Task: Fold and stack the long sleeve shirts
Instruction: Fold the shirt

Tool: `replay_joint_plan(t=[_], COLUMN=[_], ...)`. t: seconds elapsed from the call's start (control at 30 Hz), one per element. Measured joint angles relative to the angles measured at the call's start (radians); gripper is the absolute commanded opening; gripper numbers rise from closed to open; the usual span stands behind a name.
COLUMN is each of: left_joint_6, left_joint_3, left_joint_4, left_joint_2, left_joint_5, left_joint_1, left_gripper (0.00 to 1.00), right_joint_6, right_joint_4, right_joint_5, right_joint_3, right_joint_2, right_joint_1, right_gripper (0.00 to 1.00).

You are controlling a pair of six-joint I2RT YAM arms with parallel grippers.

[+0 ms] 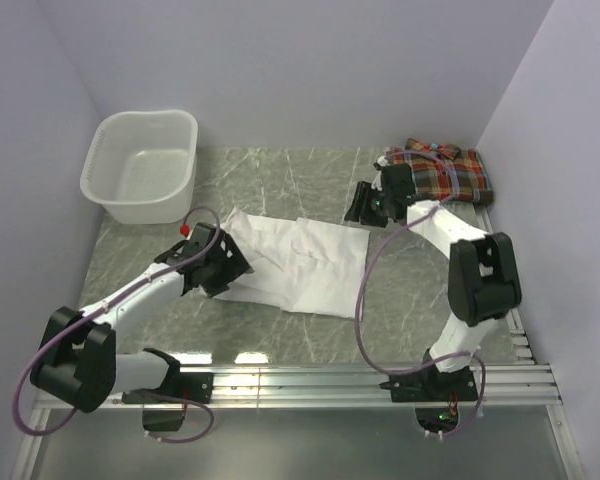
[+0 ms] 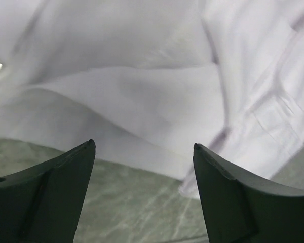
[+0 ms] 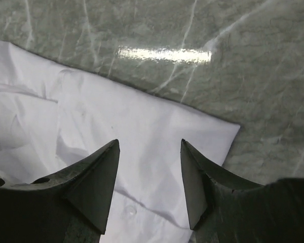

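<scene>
Hovering open, nothing held: left gripper point(image 2: 143, 144) at left edge of white shirt point(image 1: 300, 265), right gripper point(image 3: 149, 142) over its far right corner. White shirt is spread at centre; plaid shirt point(image 1: 450, 170) is set far right. Folding of white shirt judged in hand; edges must be pinched next.

marble table point(image 1: 300, 180): white shirt point(image 1: 300, 265), plaid shirt point(image 1: 450, 170), basket point(image 1: 130, 208)
</scene>
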Motion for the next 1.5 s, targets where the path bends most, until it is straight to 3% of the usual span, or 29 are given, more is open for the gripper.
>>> replay_joint_plan(t=[0.23, 0.4, 0.53, 0.77, 0.97, 1.1, 1.23, 1.4, 1.5], left_joint_6=[0.065, 0.14, 0.161, 0.142, 0.122, 0.119, 0.158, 0.235, 0.273], left_joint_3=[0.222, 0.356, 0.399, 0.406, 0.411, 0.418, 0.466, 0.599, 0.674], left_joint_4=[-0.031, 0.05, 0.101, 0.129, 0.144, 0.133, 0.062, -0.018, -0.051], left_joint_2=[0.001, 0.16, 0.319, 0.539, 0.541, 0.534, 0.513, 0.502, 0.502], left_joint_5=[-0.013, 0.056, 0.119, 0.184, 0.188, 0.167, 0.096, 0.005, -0.056], left_joint_1=[-0.138, -0.253, -0.313, -0.317, -0.273, -0.25, -0.247, -0.246, -0.238], left_gripper=[0.79, 0.73, 0.66, 0.6, 0.61, 0.67, 0.72, 0.67, 0.65], right_joint_6=[0.101, 0.212, 0.28, 0.303, 0.296, 0.262, 0.208, 0.099, 0.029], right_joint_4=[0.076, 0.189, 0.268, 0.363, 0.386, 0.361, 0.313, 0.233, 0.2], right_joint_5=[-0.048, -0.174, -0.245, -0.297, -0.338, -0.331, -0.304, -0.257, -0.238], right_joint_3=[-0.337, -0.618, -0.73, -0.724, -0.687, -0.616, -0.557, -0.489, -0.41], right_joint_2=[-0.299, -0.422, -0.444, -0.338, -0.243, -0.204, -0.232, -0.322, -0.333], right_joint_1=[-0.005, -0.007, -0.007, -0.014, -0.054, -0.071, -0.074, -0.036, 0.026], right_gripper=[0.56, 0.48, 0.43, 0.38, 0.38, 0.39, 0.45, 0.65, 0.66])
